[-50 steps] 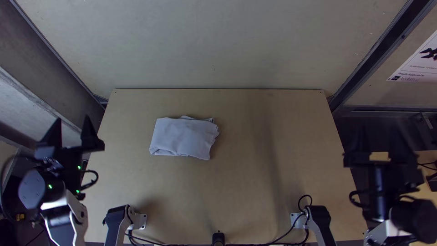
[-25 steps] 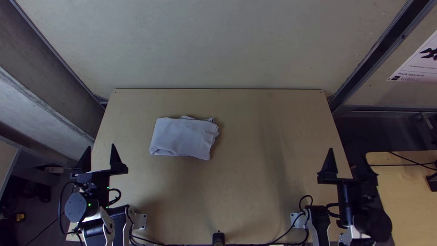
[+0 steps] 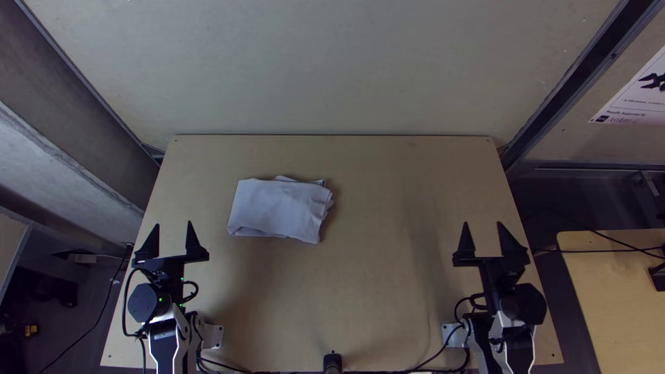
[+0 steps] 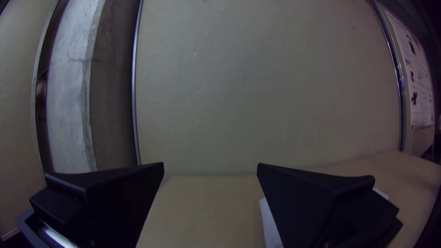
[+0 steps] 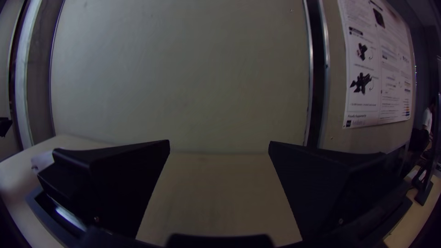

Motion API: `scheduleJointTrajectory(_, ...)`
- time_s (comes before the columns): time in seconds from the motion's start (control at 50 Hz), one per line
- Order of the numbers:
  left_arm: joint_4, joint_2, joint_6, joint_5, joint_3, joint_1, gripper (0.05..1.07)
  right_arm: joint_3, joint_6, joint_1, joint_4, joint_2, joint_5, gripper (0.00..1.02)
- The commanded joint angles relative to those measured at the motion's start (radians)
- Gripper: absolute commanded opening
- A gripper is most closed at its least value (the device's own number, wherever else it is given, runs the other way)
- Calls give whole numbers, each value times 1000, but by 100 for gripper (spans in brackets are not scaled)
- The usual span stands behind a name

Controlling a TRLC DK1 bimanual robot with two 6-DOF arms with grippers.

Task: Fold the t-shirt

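A: Largest item first; what carries the work?

B: The worktop (image 3: 388, 291); the t-shirt (image 3: 277, 211) lies on it left of the middle, closer to the far edge than to the near one; it is folded into a compact, roughly oblong bundle; number of layers not determined.

A: Its long axis?

B: Roughly along the far edge; the right end is canted slightly towards the near edge.

A: Which gripper is nearer?

B: The left gripper (image 3: 173, 224), seen from above just inside the left edge; the bundle lies to its right; the right gripper (image 3: 483, 223) is near the right edge, well apart from the cloth.

A: State of the tools?

B: Both spread, with nothing pinched; the fingers (image 3: 156, 244) of each pair point at the far edge, not at the bundle.

A: And the smallest finding?

B: Uneven folds (image 3: 328, 197) at the bundle's right end; a minor defect.

A: Your judgement?

B: Folding appears nearly or wholly complete; should a correction be wanted, the left gripper has the shorter way, sideways to its right; a careless approach from that side could push the bundle askew.
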Motion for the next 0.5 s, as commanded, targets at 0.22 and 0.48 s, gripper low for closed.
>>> scheduleJointTrajectory(0.22, -57, -17, 29, 11, -48, -84, 103, -163, -29, 19, 99, -10, 13, 99)
scheduleJointTrajectory(0.48, -144, -12, 55, -3, -43, -103, 103, -190, -3, 17, 105, -2, 10, 99)
